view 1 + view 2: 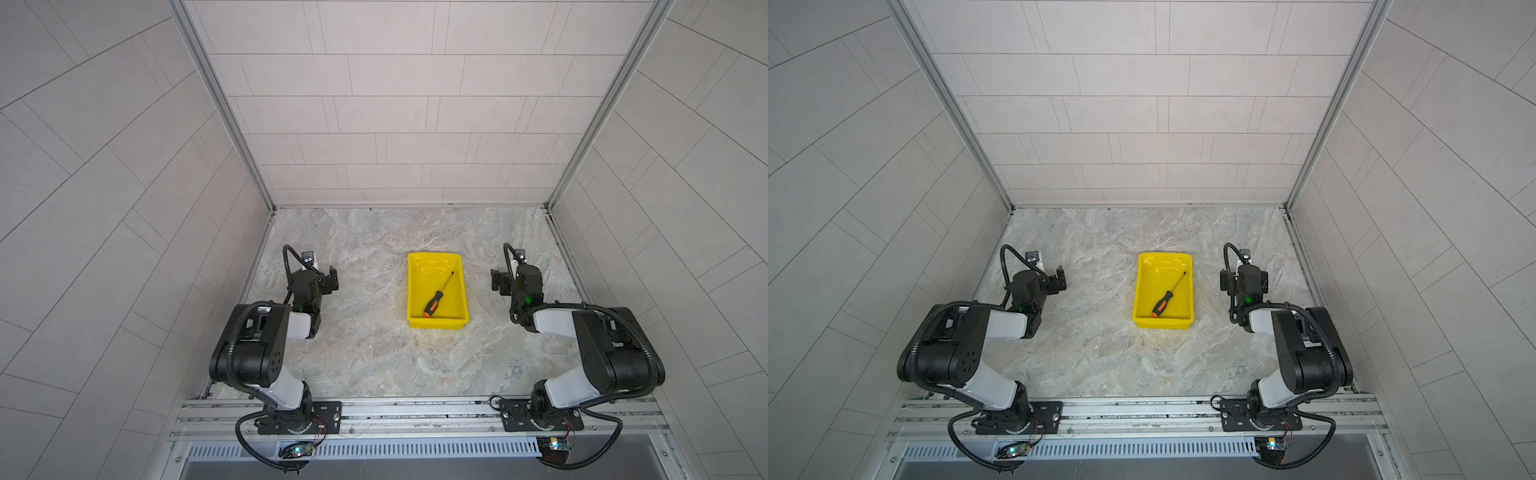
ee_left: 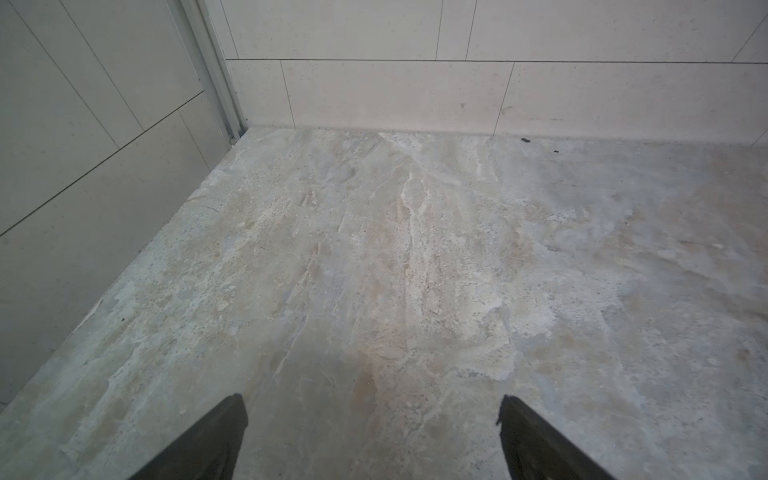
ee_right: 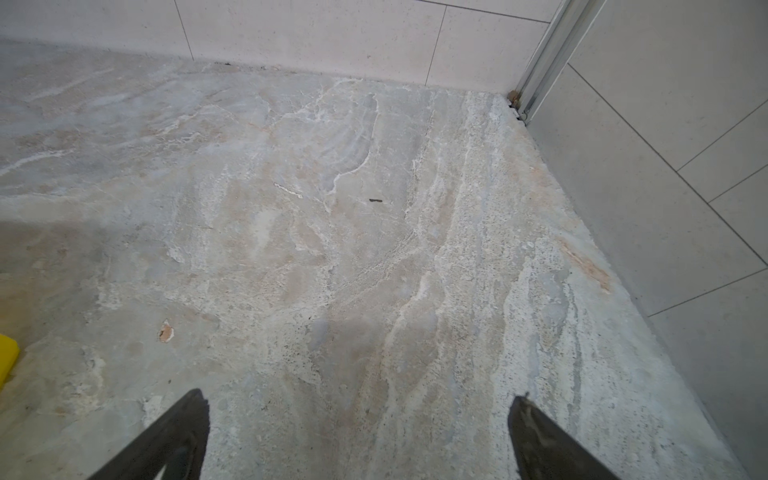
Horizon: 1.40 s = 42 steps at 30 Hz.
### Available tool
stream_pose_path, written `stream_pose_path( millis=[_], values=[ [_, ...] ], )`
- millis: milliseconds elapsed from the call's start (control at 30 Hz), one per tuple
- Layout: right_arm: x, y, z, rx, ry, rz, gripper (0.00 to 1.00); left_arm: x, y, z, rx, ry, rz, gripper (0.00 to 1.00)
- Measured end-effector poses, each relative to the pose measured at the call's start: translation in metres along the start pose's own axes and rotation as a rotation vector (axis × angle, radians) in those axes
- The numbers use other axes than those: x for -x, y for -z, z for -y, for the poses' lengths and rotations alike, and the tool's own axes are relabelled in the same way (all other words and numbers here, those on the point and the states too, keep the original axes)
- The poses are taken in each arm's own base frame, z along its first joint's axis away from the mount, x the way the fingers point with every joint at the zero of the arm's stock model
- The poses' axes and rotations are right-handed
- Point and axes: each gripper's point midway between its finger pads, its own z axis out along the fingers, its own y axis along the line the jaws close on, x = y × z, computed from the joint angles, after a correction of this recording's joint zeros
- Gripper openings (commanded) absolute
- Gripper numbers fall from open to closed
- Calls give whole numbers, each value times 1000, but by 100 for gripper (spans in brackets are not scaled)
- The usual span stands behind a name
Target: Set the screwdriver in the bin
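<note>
On the marbled tabletop (image 1: pixel 374 353), centre: yellow bin (image 1: pixel 437 323), screwdriver (image 1: pixel 439 295) lying flat inside it, orange butt by the near wall, shaft angled toward the far right; flanking it and well apart, left gripper (image 2: pixel 374 405) and right gripper (image 3: pixel 360 399), fingers spread wide, both empty.

In both top views, the bin (image 1: pixel 437 323) sits on the tabletop (image 1: pixel 365 357), slightly right of centre, with its long sides running front to back. The screwdriver (image 1: pixel 437 300) lies flat inside the bin on a slant, its handle toward the near left corner and its tip toward the far right side. The left claw (image 1: pixel 332 279) is to the left of the bin, well apart from it. The right claw (image 1: pixel 496 282) is to the bin's right, nearer to it. Neither claw touches the bin.
</note>
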Motion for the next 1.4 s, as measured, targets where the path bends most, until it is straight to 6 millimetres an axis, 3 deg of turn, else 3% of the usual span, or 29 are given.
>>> stream_pose_path(
  millis=[267, 467, 1400],
  values=[
    [-4, 3, -16, 102, 20, 18, 99, -2, 0, 1, -3, -3, -10, 100],
    [-1, 2, -3, 41, -4, 19, 100, -3, 0, -2, 14, -4, -10, 100],
    [-1, 3, 0, -14, 5, 19, 99, -4, 0, -3, 18, -4, -14, 100]
  ],
)
